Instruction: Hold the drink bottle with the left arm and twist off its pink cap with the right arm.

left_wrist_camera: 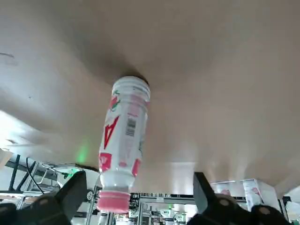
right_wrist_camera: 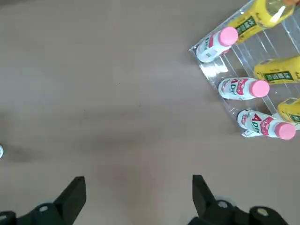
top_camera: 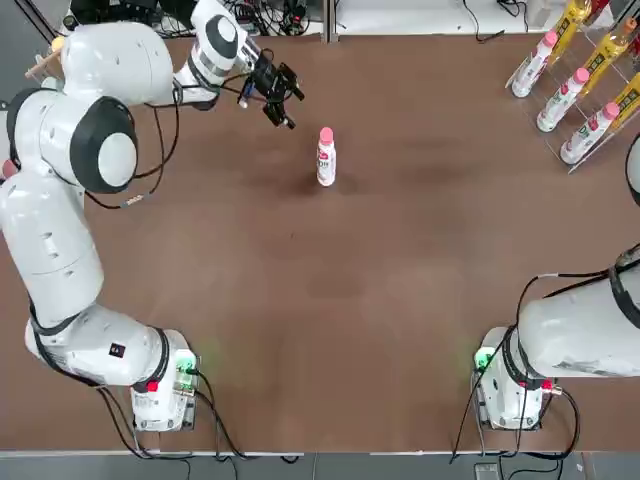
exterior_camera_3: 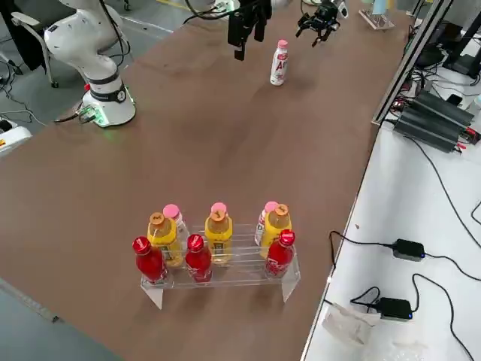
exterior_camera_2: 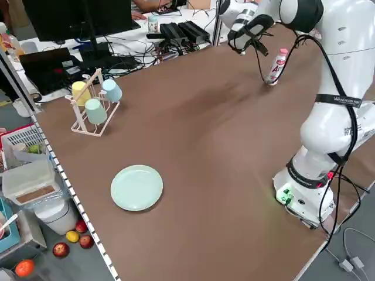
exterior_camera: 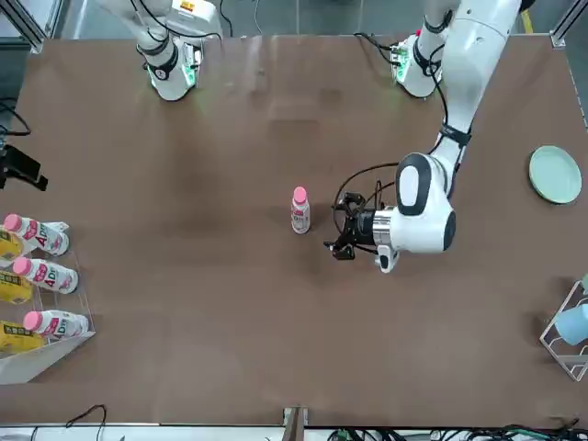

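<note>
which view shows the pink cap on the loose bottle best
The left wrist view: the pink cap shows clearly near the bottom edge on the drink bottle, between the open left gripper fingers. Top, front and both side views show it only as a small pink dot. The right wrist view shows only racked bottles.

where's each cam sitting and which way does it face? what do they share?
Top: overhead, looking down; both arms, left tool by the drink bottle.
Front: across the table, facing the robot; left arm.
Left side: raised, over plate and cups.
Right side: raised, over bottle rack.
Left wrist: open tool, at the bottle.
Right wrist: open right tool, table and rack.
Five of six share the bottle.
</note>
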